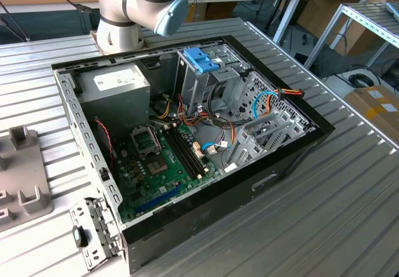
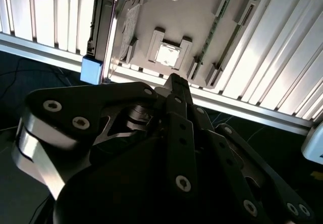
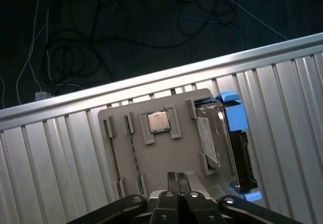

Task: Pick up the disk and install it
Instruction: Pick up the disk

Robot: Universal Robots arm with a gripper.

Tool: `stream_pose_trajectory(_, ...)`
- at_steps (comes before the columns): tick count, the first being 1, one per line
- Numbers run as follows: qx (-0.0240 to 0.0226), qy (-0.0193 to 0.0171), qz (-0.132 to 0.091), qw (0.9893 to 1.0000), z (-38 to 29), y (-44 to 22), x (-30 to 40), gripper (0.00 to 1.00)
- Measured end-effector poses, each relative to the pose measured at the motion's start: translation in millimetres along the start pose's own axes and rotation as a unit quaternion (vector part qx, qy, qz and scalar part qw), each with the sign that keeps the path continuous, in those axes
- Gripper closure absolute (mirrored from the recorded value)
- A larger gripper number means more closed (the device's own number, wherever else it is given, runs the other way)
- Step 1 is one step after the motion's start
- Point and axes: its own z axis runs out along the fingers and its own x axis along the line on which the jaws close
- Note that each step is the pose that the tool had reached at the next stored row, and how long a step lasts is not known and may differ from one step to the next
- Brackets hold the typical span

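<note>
The gripper (image 3: 177, 179) hovers with its two fingers (image 3: 172, 181) pressed together, holding nothing, over the edge of a grey fixture plate (image 3: 166, 156) on the ribbed metal bench (image 3: 60, 153). The disk (image 3: 218, 138) seems to stand on edge in a slot at that plate's side, near a processor chip (image 3: 158, 122). It is probably stiff, fairly heavy and shock-sensitive. Its light-blue carrier (image 3: 233, 114) rails look like the safest hold.

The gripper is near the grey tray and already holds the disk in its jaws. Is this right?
Not quite. The gripper is near the grey tray, but its jaws are shut on nothing. The disk lies in the tray, apart from the jaws, as the first wrist view shows.
</note>
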Motion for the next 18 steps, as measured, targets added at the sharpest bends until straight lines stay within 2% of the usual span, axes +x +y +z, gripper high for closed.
stream_pose_trajectory(18, -0.0008, 0.0014, -0.032, 0.9995, 0.0, 0.0, 0.0, 0.9)
